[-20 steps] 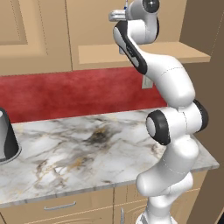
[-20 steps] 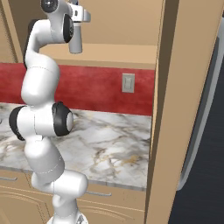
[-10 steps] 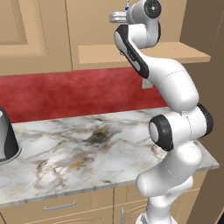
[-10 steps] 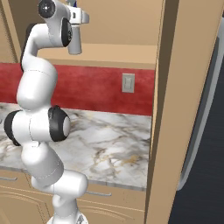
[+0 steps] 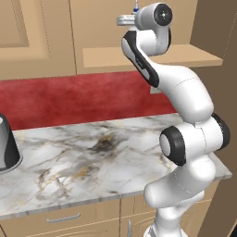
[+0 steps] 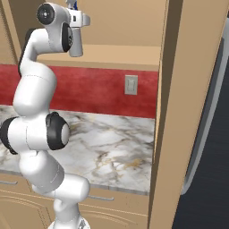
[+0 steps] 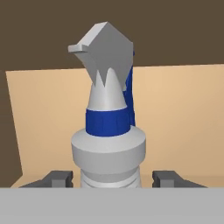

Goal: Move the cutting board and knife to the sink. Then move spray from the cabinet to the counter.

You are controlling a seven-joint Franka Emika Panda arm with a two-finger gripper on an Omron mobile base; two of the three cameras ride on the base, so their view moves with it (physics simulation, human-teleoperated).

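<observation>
We have the spray (image 7: 108, 131) standing between our finger tips (image 7: 57, 178) up at the cabinet (image 5: 152, 56) ledge, the gripper (image 7: 112, 179) spread with a tip either side of the bottle, holding it. The risk, we judge: its smooth, round, top-heavy body could slip or tilt in our grip as we carry it out of the cabinet, dropping to the veined marble counter (image 5: 92, 157).
</observation>
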